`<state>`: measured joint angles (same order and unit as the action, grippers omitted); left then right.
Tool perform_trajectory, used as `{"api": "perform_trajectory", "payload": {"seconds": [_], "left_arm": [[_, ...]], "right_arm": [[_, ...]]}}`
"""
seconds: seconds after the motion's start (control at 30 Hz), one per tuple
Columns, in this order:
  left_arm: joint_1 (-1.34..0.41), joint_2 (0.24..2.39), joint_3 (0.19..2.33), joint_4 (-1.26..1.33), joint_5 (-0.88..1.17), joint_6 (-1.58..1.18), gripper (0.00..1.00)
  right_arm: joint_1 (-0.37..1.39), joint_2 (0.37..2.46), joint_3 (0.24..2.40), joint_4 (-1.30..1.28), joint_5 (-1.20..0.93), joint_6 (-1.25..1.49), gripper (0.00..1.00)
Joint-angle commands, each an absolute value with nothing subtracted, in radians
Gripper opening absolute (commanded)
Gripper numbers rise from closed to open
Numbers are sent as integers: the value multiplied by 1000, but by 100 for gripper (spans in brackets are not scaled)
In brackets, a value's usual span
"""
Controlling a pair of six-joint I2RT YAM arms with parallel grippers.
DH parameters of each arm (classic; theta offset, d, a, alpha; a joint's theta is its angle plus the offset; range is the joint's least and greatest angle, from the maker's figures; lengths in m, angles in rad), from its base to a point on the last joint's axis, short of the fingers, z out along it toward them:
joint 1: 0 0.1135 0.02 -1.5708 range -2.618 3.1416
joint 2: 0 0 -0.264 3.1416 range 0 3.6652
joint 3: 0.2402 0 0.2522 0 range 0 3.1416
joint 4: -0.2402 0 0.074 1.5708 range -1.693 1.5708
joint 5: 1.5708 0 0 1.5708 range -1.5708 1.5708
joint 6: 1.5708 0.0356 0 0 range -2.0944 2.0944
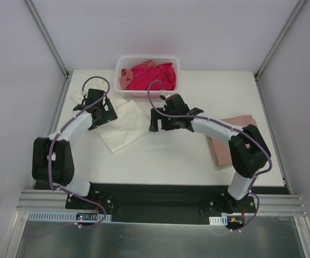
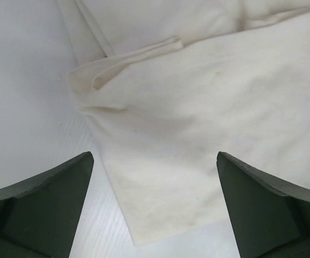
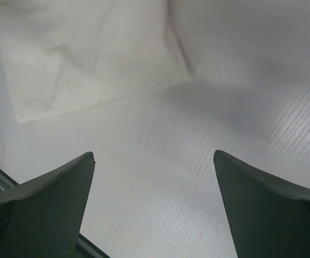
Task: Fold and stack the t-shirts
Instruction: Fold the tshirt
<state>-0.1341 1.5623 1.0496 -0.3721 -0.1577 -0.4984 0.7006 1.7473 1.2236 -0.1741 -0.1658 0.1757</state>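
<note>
Cream t-shirt [image 1: 124, 128] lies partly folded near the table's [image 1: 187, 161] far-left corner; left pincer [image 2: 155, 161] hangs spread over it, right pincer [image 3: 154, 158] spread above the table beside it.

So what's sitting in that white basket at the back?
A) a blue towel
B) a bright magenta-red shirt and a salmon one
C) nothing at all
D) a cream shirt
B: the top view shows a magenta-red shirt and a salmon shirt bunched inside the basket, while the cream shirt lies out on the table.
</note>
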Motion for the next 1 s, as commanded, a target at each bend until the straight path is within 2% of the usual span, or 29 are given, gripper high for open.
{"api": "perform_trajectory", "payload": {"seconds": [0.0,0.17,0.23,0.3,0.43,0.5,0.63,0.87,0.9,0.97], "left_arm": [[-187,1364,979,-445,-92,-586,99],[-356,1220,810,-466,-129,-747,99],[-364,1184,721,-471,-103,-813,93],[-364,1128,643,-471,-116,-857,81],[-362,1071,565,-469,-187,-913,69],[-362,1075,560,-466,-192,-933,64],[-359,1111,575,-468,-219,-940,62],[-310,1172,574,-424,-206,-936,52],[-304,1180,569,-390,-172,-921,50],[-285,1202,568,-373,-155,-913,45]], "right_arm": [[692,1807,1351,-252,-110,184,97],[669,1887,1416,-250,-167,224,97],[664,1925,1445,-255,-186,232,97],[658,1950,1472,-256,-219,227,97],[657,2008,1515,-267,-252,215,99],[657,2023,1531,-270,-264,207,96],[654,2078,1569,-279,-271,209,91],[652,2135,1609,-287,-272,224,84],[649,2140,1615,-288,-273,225,81],[647,2149,1618,-295,-281,227,69]]}}
